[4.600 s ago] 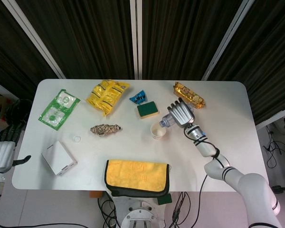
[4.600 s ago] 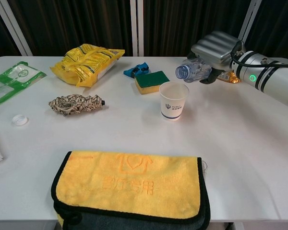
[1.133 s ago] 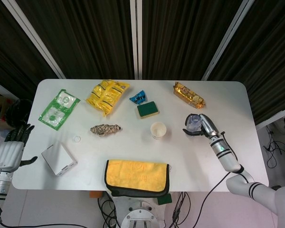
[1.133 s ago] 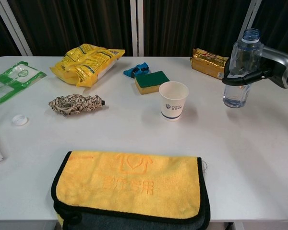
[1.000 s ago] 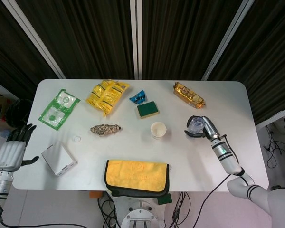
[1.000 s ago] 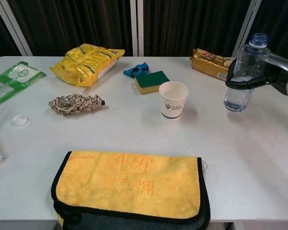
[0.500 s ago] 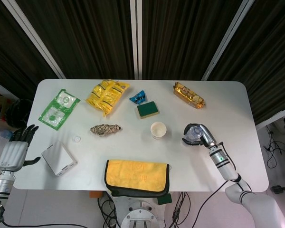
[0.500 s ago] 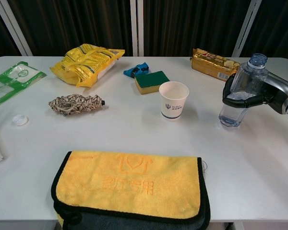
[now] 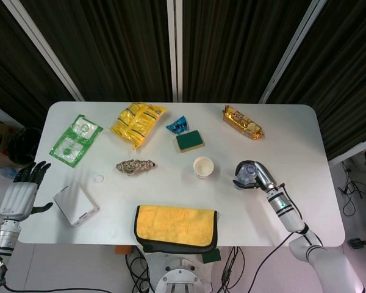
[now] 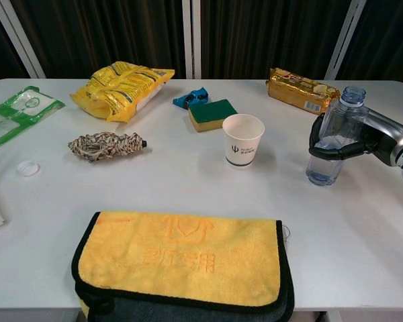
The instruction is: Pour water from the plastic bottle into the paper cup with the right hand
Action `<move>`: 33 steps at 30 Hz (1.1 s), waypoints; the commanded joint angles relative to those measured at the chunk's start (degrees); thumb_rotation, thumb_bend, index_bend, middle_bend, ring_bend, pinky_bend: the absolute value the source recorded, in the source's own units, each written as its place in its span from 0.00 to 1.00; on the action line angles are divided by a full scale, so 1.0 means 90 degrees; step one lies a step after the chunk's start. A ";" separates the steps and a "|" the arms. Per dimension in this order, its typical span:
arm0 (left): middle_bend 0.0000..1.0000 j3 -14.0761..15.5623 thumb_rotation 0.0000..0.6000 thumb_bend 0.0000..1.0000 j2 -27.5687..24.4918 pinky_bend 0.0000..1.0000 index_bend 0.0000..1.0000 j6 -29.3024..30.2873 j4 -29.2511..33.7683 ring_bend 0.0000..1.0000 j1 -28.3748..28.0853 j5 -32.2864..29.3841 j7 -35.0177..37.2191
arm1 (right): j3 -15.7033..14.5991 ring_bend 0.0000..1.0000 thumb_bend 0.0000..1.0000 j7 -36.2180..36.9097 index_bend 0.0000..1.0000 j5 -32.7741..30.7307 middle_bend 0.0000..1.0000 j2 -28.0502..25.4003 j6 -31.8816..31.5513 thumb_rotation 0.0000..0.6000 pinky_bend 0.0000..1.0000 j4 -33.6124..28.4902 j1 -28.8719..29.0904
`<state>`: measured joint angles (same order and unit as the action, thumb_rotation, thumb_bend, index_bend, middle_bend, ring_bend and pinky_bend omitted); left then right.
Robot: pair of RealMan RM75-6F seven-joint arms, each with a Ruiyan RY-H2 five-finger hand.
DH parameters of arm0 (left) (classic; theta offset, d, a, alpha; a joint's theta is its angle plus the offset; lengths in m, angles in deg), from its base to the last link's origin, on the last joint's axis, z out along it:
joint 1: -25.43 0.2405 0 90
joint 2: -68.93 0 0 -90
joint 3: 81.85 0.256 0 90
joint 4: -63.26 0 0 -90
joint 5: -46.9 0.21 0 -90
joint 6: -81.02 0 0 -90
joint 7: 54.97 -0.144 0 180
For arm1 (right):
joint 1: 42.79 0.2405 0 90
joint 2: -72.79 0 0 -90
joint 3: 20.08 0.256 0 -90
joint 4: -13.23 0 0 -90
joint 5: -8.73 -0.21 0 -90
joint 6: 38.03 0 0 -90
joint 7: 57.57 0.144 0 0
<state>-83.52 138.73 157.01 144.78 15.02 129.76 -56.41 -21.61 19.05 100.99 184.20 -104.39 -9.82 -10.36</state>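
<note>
While the plastic bottle [image 10: 331, 146] stands upright at the right of the table [image 10: 188, 191], well clear of the paper cup [image 10: 243, 139], the right hand [image 10: 366, 139] holds it with dark fingers [image 10: 328, 151] wrapped round its middle. Its base looks to be on or just above the tabletop; I cannot tell which from either view. Its neck is open and uncapped, and a little water shows in the lower part.

The cup stands upright and open-mouthed near the table's centre, just in front of the green sponge [image 10: 212, 113]. I cannot see inside it from the chest view, so whether it holds water is not confirmed. A small white cap [image 10: 27, 168] lies far off to the left, beside the woven bundle [image 10: 106, 145].

My judgement: the step in hand is setting the bottle down. To do it well, the base should be flat and settled before the fingers ease off, and the hand should draw back sideways, away from the bottle, so the light, near-empty container is not tipped. The gold snack packet [image 10: 299, 88] behind it leaves room for this.

Off the table's left edge, the left hand [image 9: 21, 194] hangs idle with fingers spread and nothing in them. A yellow towel [image 10: 181, 258] lies at the near edge
</note>
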 commanded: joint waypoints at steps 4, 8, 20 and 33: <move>0.07 0.0005 1.00 0.09 0.0007 0.13 0.08 -0.0039 0.0002 0.02 -0.0022 -0.0009 -0.0025 | -0.0067 0.29 0.29 -0.0023 0.68 0.0046 0.51 0.0003 0.0014 1.00 0.20 0.0038 0.0004; 0.07 0.0014 1.00 0.09 0.0010 0.13 0.08 -0.0070 -0.0005 0.02 -0.0034 -0.0020 -0.0031 | -0.0103 0.25 0.28 -0.0074 0.60 0.0062 0.48 -0.0001 0.0050 1.00 0.19 0.0068 0.0006; 0.07 0.0016 1.00 0.09 -0.0001 0.13 0.08 -0.0067 0.0007 0.02 -0.0038 -0.0036 -0.0053 | -0.0218 0.10 0.18 -0.0138 0.20 0.0131 0.25 -0.0071 0.0084 1.00 0.11 0.0055 0.0005; 0.07 0.0025 1.00 0.09 0.0003 0.13 0.08 -0.0052 0.0028 0.02 -0.0032 -0.0044 -0.0087 | -0.0327 0.00 0.03 -0.0600 0.00 0.0125 0.00 -0.0462 0.0450 1.00 0.00 -0.0240 0.0016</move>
<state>-83.29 138.76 156.53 145.02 14.72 129.36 -57.18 -24.65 14.83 102.42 180.75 -100.97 -11.33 -10.20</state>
